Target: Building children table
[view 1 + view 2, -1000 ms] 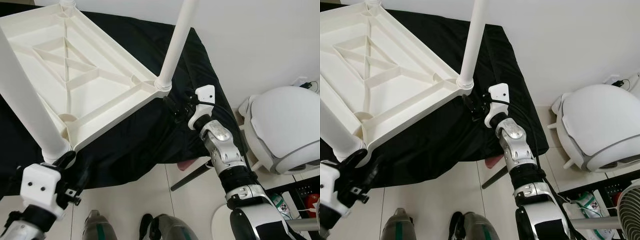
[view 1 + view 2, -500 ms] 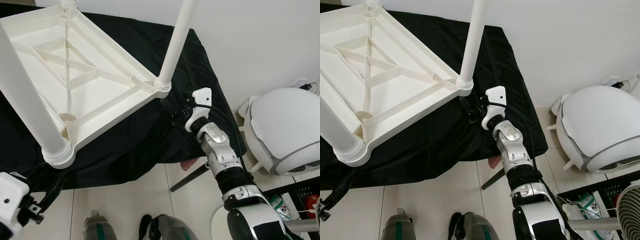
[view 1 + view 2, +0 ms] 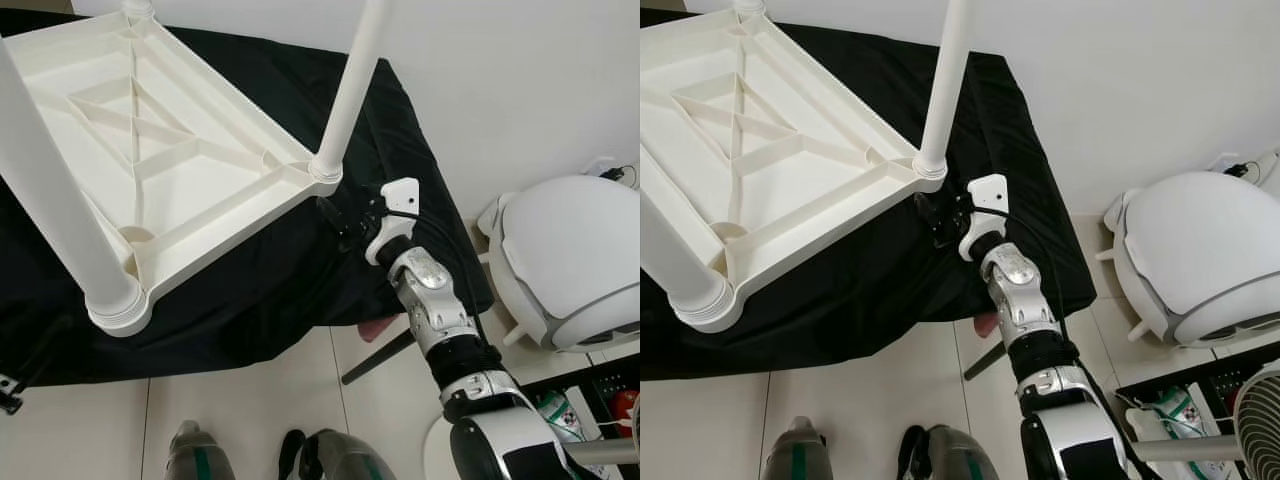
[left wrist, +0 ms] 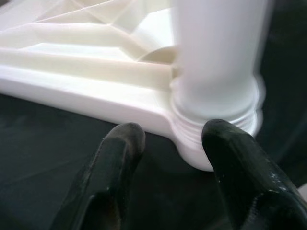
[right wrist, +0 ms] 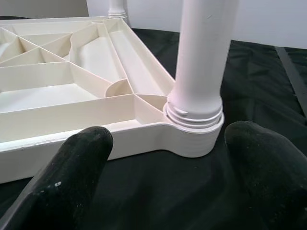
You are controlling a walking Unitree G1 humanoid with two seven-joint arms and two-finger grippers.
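Note:
The white plastic children's table (image 3: 150, 150) lies upside down on a black cloth (image 3: 300, 270), its ribbed underside up. Three legs stand in its corner sockets: a near-left leg (image 3: 45, 190), a right leg (image 3: 345, 95) and a far leg (image 3: 135, 8). My right gripper (image 3: 335, 218) hovers just below the right leg's socket (image 5: 194, 129), open, its fingers (image 5: 86, 148) wide apart either side of that corner. My left gripper (image 4: 175, 139) is open too, a short way back from the near-left leg's socket (image 4: 216, 124), holding nothing.
A big white domed appliance (image 3: 570, 255) stands on the floor at the right, beside shelving with a fan (image 3: 1260, 420). A dark stick (image 3: 380, 355) lies on the tiles under the cloth's edge. My feet (image 3: 330, 460) are at the bottom; a white wall is behind.
My left gripper has pulled back from the near-left leg's base, moving left nearly out of the head views. My right gripper has edged slightly toward the right leg's corner.

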